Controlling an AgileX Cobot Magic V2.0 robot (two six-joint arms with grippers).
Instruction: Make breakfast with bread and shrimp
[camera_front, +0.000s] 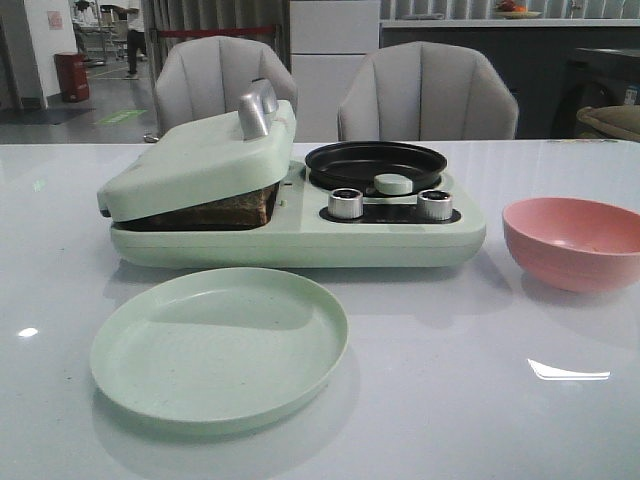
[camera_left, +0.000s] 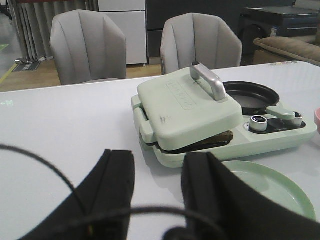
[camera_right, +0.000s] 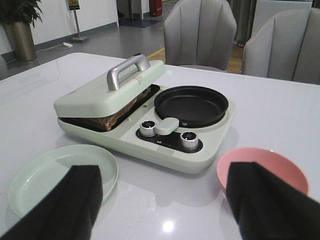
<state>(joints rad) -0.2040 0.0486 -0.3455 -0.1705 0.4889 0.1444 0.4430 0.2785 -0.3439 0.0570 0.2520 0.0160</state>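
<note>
White glossy table (camera_front: 440, 400), grey chairs (camera_front: 425, 90) behind — I see bread (camera_front: 235, 210) clamped under the green press lid (camera_front: 200, 160); plate (camera_front: 220, 345), pink bowl (camera_front: 575, 240) bare. Both claws (camera_left: 157, 187) (camera_right: 165, 200) gape, holding nothing.

No legible text anywhere (faint print below cooker (camera_right: 150, 125) knobs (camera_right: 148, 128), too small).

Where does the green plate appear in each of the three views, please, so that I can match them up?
Front view: the green plate lies in the near left-centre, before the breakfast maker.
Left wrist view: much of it shows, near the lower right, behind the left gripper.
Right wrist view: lower left, partly behind a finger.
Shared landmark: the breakfast maker's silver lid handle.
</note>
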